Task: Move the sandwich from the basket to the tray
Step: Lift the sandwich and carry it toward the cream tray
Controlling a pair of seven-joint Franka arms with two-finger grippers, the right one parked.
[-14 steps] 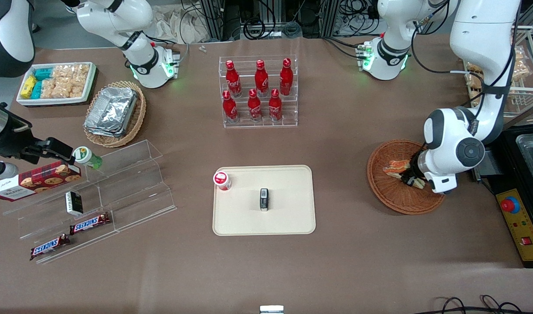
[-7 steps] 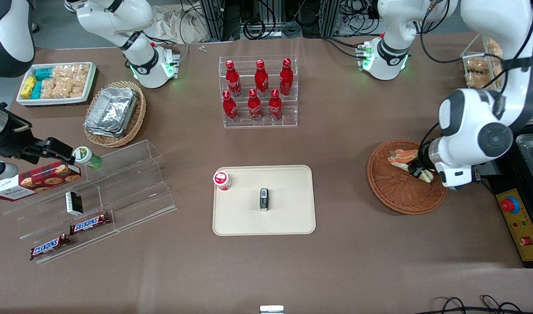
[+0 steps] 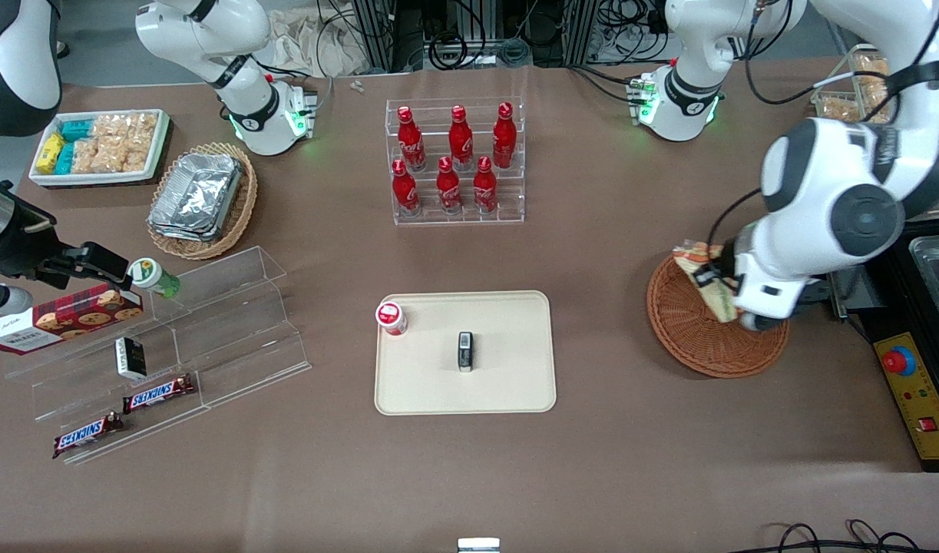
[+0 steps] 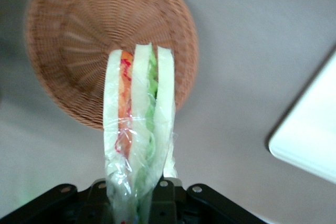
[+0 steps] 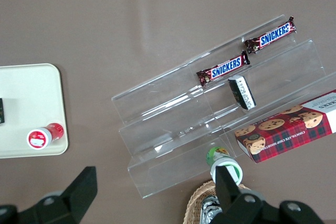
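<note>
Front cam: high, steep look down over whole table. Left wrist cam: close, looks down past the gripper (image 4: pixel 134 203) at basket (image 4: pixel 68 40) and tray (image 4: pixel 310 129) corner, both also in front view. Right wrist cam: looks down on acrylic shelf (image 5: pixel 220 124), tray at 9 o'clock.

The gripper (image 4: pixel 137 203) holds the wrapped sandwich (image 4: pixel 137 129) edge-up above the basket (image 4: pixel 79 40).

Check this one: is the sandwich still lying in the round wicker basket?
No. The gripper holds the sandwich clamped between its fingers, hanging clear above the basket, whose weave shows bare underneath it.
</note>
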